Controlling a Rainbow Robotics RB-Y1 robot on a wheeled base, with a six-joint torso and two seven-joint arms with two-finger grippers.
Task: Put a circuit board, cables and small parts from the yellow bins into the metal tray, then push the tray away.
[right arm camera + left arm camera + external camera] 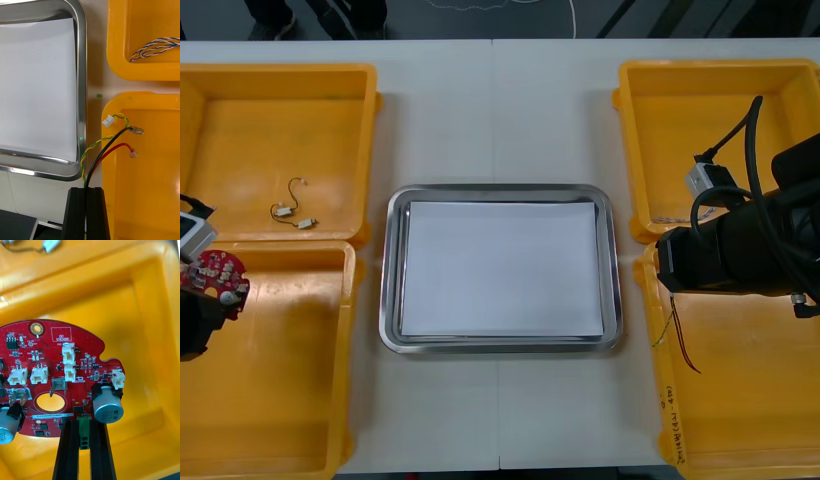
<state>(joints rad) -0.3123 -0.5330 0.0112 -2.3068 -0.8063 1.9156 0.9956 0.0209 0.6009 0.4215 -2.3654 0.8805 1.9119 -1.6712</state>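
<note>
My left gripper (210,300) hovers over the near left yellow bin (346,360), shut on a round red circuit board (220,277). In the left wrist view its fingers (69,442) pinch the green connector at the edge of the board (56,363), which is held up above the bin floor. At the inner rim of the near right bin (652,400), my right gripper (86,191) is shut on a bundle of cables (108,144): black, red, and twisted yellow. They dangle below that gripper (670,292) as thin cables (677,340). The metal tray (612,262), white inside, lies between the bins.
A twisted blue and white cable (155,47) lies in the far right bin (628,160). A small metal part on a thin wire (292,211) sits in the far left bin (370,150). A small green speck (99,95) lies on the table beside the tray (81,75).
</note>
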